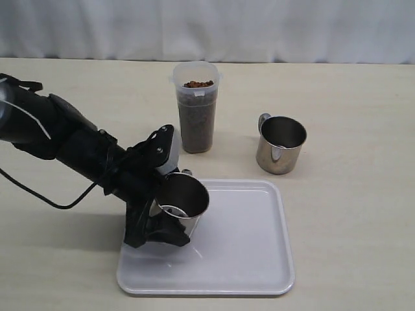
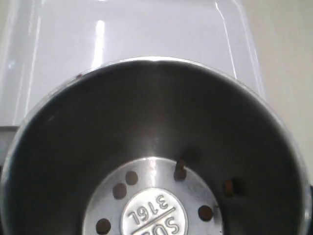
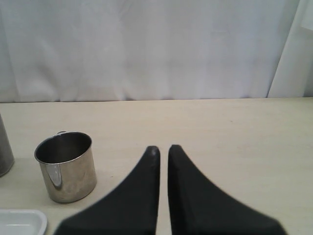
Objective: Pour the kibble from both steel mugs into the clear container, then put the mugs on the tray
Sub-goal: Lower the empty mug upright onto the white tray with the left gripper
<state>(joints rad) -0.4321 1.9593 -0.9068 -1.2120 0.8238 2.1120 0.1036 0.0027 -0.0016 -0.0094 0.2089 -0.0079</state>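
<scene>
My left gripper (image 1: 161,220) is shut on a steel mug (image 1: 183,197), holding it tilted low over the left part of the white tray (image 1: 246,253). In the left wrist view this mug (image 2: 156,112) fills the frame, with only about six stray kibble pieces (image 2: 180,171) by its stamped bottom. The gripper's own fingers are hidden there. The clear container (image 1: 196,113) stands behind the tray, nearly full of kibble (image 1: 197,126). The second mug (image 1: 280,144) stands upright on the table to its right, with no kibble showing inside. My right gripper (image 3: 163,149) is shut and empty, to the right of that mug (image 3: 67,166).
A pale curtain hangs along the table's far edge. The left arm and its cable lie across the table's left side. The tray's corner (image 3: 19,220) and the container's side (image 3: 4,147) show at the border of the right wrist view.
</scene>
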